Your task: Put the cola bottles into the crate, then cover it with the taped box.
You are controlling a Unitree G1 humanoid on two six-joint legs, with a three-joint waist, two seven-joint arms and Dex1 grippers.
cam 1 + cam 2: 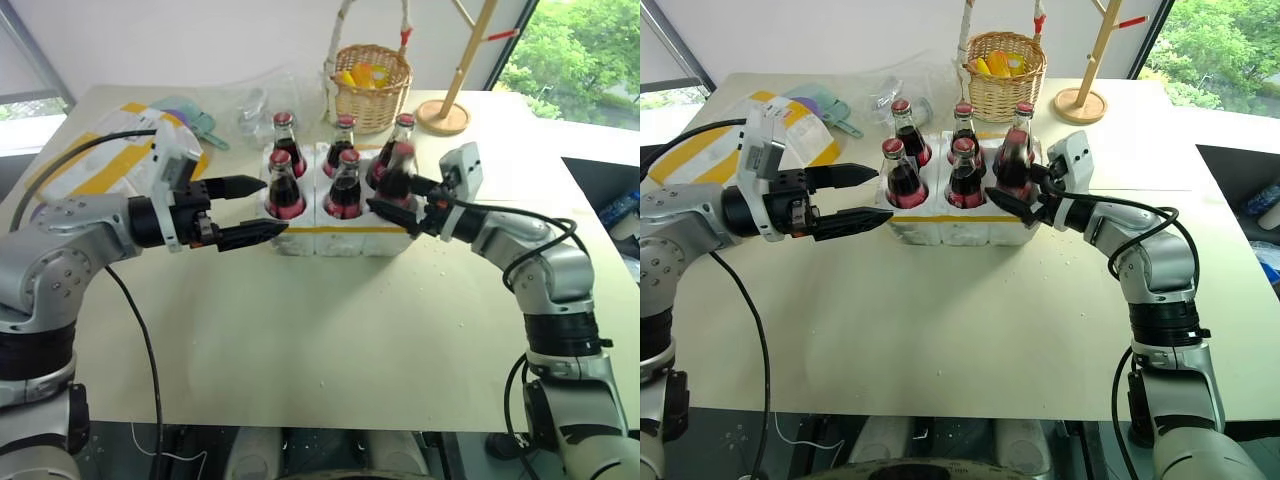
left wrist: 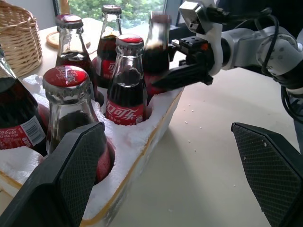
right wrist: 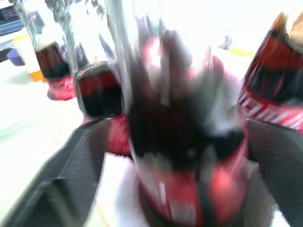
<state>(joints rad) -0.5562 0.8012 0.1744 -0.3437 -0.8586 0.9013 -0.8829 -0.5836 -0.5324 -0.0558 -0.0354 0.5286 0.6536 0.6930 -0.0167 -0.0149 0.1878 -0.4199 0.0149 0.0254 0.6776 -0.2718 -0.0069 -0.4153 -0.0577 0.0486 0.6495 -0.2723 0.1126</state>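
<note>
Between the jaws of the right gripper (image 1: 385, 192), one small glass bottle of dark cola (image 2: 158, 42) is seen, standing at the front corner well of the low white foam crate with the yellow strip (image 1: 330, 238). This bottle looks blurred, so it is likely being set down into its well right now. These jaws are opening and letting go of the glass.

Just beside those jaws, five more cola bottles with red caps (image 1: 347, 185) are stood upright in the other wells. They are kept straight by the round holes, so they are not likely to tip.

Near the other front corner of the crate, the left gripper (image 1: 272, 207) is held level with its jaws wide and nothing between them. It is probably kept there to be ready for the lid, or to steady the crate.

Well behind the left jaws, the white foam box wrapped in wide yellow tape (image 1: 90, 160) is laid flat on the pale bench (image 1: 330, 320). It is not yet used, since the crate must be filled first.

Far past both jaws, a woven wicker basket (image 1: 370, 90) is left at the back, out of the way.
</note>
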